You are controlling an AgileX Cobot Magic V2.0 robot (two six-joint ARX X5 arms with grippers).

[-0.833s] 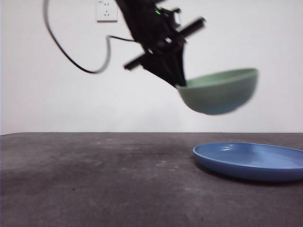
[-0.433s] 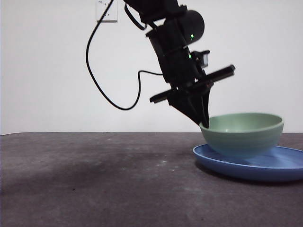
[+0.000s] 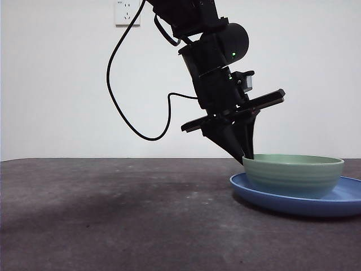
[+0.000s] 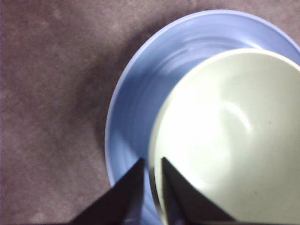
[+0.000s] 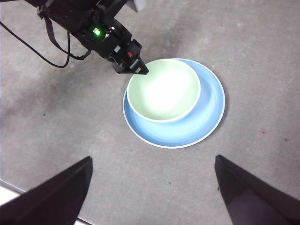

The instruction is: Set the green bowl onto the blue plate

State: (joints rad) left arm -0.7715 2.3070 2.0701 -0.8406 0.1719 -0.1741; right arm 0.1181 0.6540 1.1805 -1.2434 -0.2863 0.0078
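Note:
The green bowl (image 3: 293,175) sits level inside the blue plate (image 3: 338,204) at the right of the table. My left gripper (image 3: 247,155) reaches down from above and is shut on the bowl's near-left rim, one jaw inside and one outside. In the left wrist view, the bowl (image 4: 229,136) lies off-centre on the plate (image 4: 140,93), with the gripper (image 4: 151,166) pinching its edge. From high above, the right wrist view shows the bowl (image 5: 164,89), the plate (image 5: 208,117) and the left gripper (image 5: 139,69). My right gripper (image 5: 152,187) hangs open and holds nothing.
The dark grey tabletop (image 3: 113,214) stretches left of the plate. A black cable (image 3: 130,121) loops down from the left arm. A white wall socket (image 3: 127,12) is on the wall behind.
The left gripper carried the bowl down and to the right from mid-air. The bowl went from tilted above the plate to resting flat in it.

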